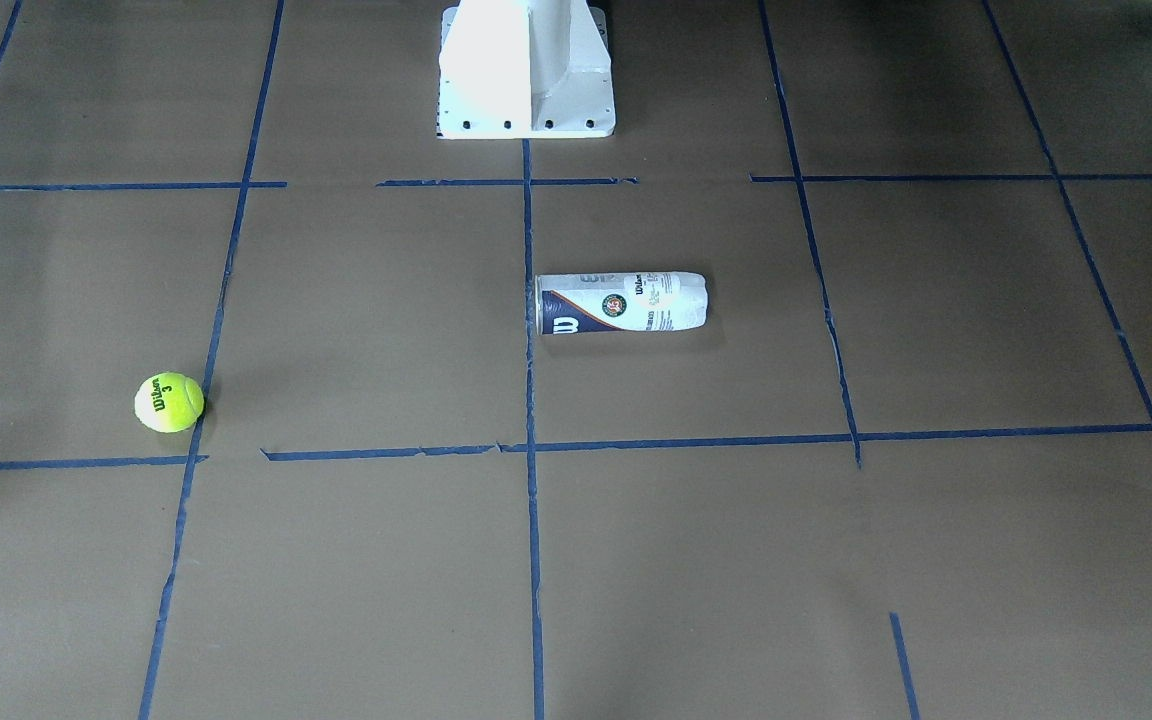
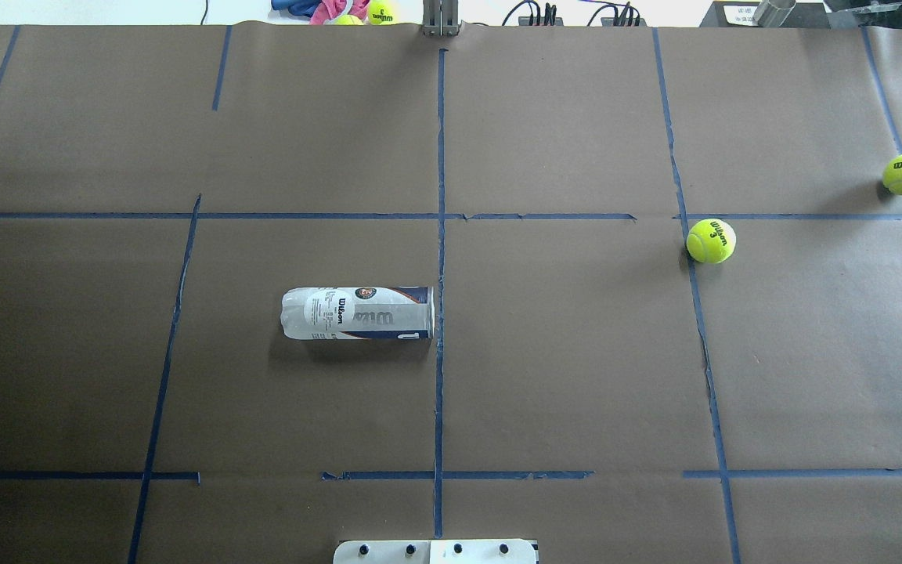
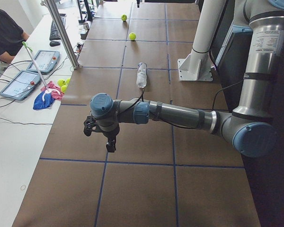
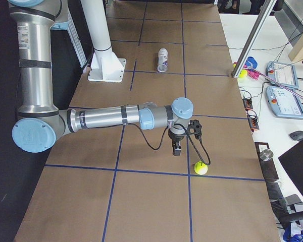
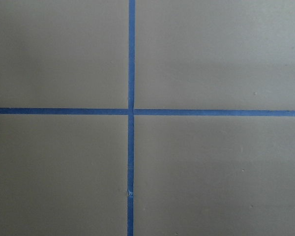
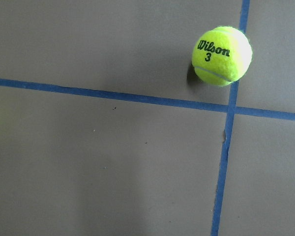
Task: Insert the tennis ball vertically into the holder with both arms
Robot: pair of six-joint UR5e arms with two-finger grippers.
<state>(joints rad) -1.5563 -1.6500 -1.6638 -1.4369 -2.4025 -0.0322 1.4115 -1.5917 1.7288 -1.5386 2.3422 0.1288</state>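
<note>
Yellow-green tennis ball (image 4: 200, 168) lies near the right claw (image 4: 177, 149), not touching it.

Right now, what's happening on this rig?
Nothing is held yet. The holder lies on its side on the table, untouched. The left tool hovers over a bare patch; the right tool hovers near a tennis ball by a tape crossing. A second ball sits between that one and the holder. Whether the tools are open can't be told.
</note>
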